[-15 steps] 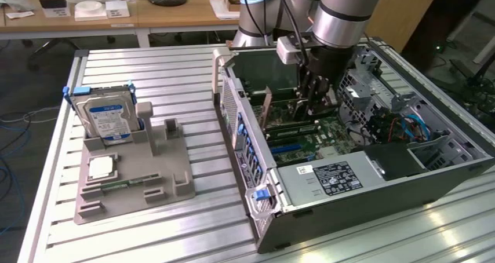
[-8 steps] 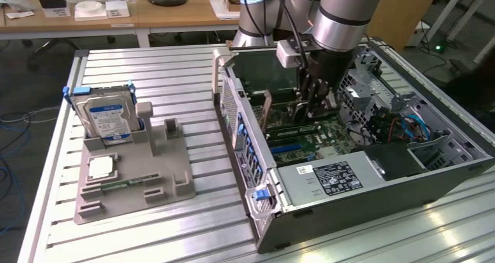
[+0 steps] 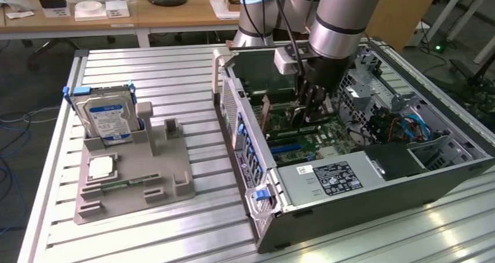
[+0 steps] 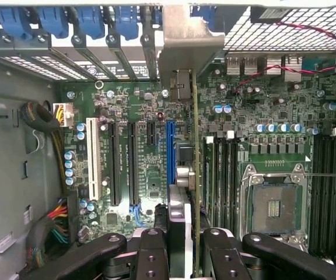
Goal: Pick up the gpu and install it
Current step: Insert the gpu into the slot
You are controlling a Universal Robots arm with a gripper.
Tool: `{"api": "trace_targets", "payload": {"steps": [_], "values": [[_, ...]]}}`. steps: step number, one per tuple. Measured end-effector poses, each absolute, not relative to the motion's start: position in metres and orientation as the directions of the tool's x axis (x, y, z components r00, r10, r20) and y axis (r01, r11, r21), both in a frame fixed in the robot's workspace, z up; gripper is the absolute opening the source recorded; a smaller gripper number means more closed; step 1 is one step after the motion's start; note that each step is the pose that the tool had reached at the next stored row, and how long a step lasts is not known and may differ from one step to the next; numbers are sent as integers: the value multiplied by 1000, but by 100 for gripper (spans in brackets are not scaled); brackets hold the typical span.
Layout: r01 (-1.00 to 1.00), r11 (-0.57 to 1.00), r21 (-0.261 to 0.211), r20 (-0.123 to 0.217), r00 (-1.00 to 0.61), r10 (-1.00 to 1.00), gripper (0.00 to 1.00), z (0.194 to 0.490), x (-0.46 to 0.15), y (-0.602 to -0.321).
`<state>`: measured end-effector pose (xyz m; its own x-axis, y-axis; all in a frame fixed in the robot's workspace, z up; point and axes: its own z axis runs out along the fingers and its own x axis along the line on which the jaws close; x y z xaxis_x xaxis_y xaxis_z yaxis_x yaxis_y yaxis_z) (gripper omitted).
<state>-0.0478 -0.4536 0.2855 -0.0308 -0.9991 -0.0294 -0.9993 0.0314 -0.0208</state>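
Note:
My gripper reaches down into the open computer case, shut on the gpu, a thin card standing on edge over the motherboard. In the wrist view the gpu appears edge-on as a narrow line between the black fingers, with my gripper clamped on it. Its silver end bracket stands short of the case's rear slot openings. The card runs alongside the blue expansion slot. I cannot tell whether it is seated in a slot.
A grey fixture on the slatted table holds a silver hard drive with a blue label and a green memory stick. Inside the case are the power supply, a CPU socket, other card slots and cable bundles.

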Motion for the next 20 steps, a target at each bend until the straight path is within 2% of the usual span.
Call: {"api": "trace_targets", "payload": {"steps": [20], "values": [[-999,31,-31,-30,-30,-999,28,271,-53,-459]]}}
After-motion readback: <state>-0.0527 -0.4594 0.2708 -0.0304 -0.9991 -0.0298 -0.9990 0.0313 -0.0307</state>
